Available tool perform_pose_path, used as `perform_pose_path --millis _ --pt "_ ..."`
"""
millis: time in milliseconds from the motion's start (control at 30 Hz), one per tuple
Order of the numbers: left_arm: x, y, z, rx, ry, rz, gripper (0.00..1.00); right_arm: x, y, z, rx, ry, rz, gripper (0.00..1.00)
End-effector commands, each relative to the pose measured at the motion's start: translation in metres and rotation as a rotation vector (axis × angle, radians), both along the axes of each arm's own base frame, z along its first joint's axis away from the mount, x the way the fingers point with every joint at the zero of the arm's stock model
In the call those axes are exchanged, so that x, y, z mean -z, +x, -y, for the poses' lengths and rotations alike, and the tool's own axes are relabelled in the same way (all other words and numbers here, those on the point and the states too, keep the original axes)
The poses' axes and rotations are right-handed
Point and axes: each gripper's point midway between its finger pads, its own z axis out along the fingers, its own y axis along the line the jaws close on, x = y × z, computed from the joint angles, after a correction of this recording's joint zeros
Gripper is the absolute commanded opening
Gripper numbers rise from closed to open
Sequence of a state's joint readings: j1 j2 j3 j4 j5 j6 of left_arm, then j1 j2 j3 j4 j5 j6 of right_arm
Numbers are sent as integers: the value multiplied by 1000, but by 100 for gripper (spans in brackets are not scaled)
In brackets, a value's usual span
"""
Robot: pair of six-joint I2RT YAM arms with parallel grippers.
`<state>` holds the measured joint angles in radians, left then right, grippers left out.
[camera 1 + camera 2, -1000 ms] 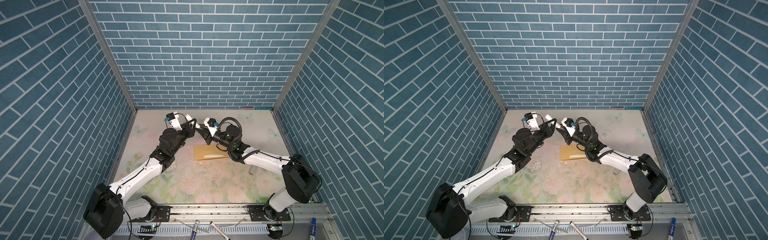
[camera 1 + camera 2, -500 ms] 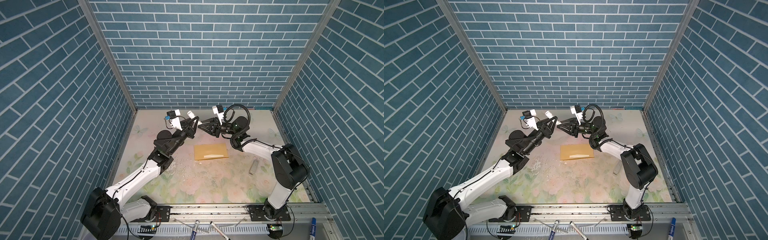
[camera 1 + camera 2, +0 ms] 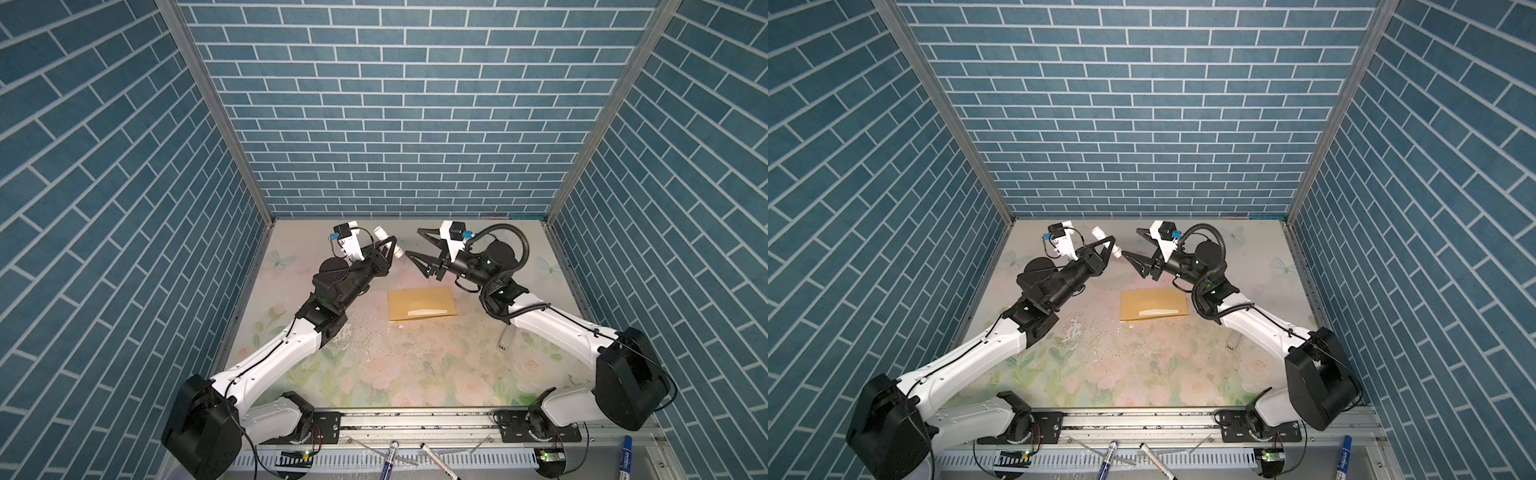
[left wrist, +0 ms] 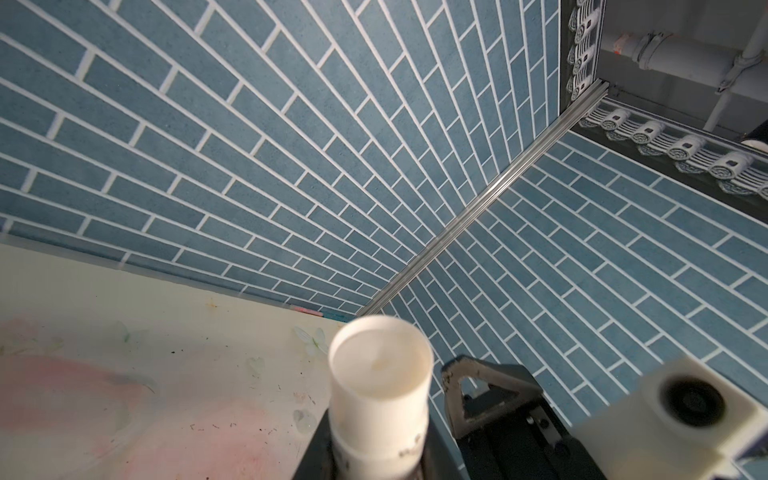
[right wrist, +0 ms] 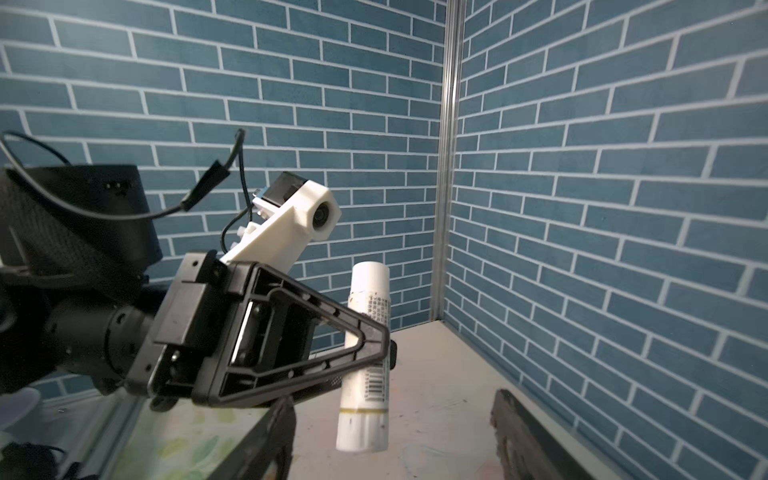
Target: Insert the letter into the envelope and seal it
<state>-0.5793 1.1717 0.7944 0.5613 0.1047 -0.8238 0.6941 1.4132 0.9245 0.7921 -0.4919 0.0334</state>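
Fingers (image 5: 324, 307) of my left gripper (image 3: 390, 245) are pinching a white glue stick (image 5: 365, 291). My right gripper (image 3: 412, 241) is hanging just beside it, jaws spread wide and empty. Below us the envelope (image 3: 419, 299) is lying flat on the floral table (image 3: 374, 374), touched by neither. No letter is showing separately, so I am judging it tucked inside. Gluing and pressing the flap remain. A second ago my right jaws were narrow at the stick, lower down.

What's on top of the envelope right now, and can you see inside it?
Only a pale wedge-shaped strip shows on the envelope, near its front edge; whether flap or paper, I cannot tell. Its inside is covered, so no letter is visible.
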Motion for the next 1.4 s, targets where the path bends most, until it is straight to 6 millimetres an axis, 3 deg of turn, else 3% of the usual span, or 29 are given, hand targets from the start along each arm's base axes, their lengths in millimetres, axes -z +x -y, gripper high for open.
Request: perform_pose_path --millis 0,233,500,700,867,1100,1367 --pt "-22 -1 -1 -1 -68 16 0 21 15 4 222 -139 210 75" --pt "-24 -1 -1 -1 -82 13 0 13 7 -10 303 -111 333 66" --pt "-22 0 -1 0 -86 6 0 11 7 -23 308 -117 352 50" --pt "-24 0 -1 2 -89 9 0 11 6 -29 293 -118 349 44" --pt "-24 0 0 5 -94 8 0 8 6 -33 291 -107 346 34" --pt "-22 0 2 12 -100 3 0 1 7 -34 290 -86 342 33" --pt "-19 1 4 22 -100 -4 0 -4 5 -34 274 -59 315 17"
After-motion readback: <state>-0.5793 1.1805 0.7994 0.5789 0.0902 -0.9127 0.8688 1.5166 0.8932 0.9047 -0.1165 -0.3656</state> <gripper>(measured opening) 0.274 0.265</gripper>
